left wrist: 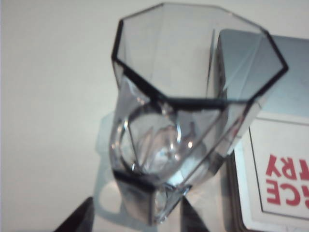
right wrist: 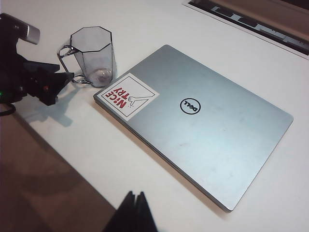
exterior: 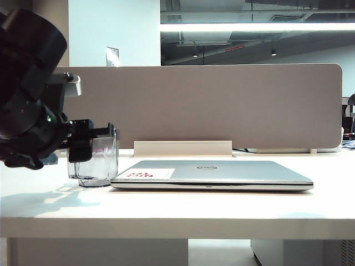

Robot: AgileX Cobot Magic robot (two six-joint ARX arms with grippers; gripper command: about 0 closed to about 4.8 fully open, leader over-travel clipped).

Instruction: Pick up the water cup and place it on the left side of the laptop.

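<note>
The water cup (exterior: 102, 163) is a smoky clear faceted mug. It stands upright on the white table (exterior: 166, 205), just off the left end of the closed silver laptop (exterior: 213, 173). My left gripper (exterior: 97, 138) is at the cup's handle side, and its jaws are open. In the left wrist view the two dark fingertips (left wrist: 75, 218) straddle the lower handle side of the cup (left wrist: 193, 96) with gaps showing. The right wrist view shows the cup (right wrist: 94, 53), the laptop (right wrist: 203, 121) and the left gripper (right wrist: 53, 82) by the handle. My right gripper (right wrist: 136, 205) hangs shut and empty above the table's near edge.
A white sticker with red letters (right wrist: 126, 95) is on the laptop lid's corner nearest the cup. A grey partition (exterior: 222, 105) runs along the back of the table, with a low white stand (exterior: 183, 148) at its foot. The table's front edge (exterior: 166, 221) is close to the laptop.
</note>
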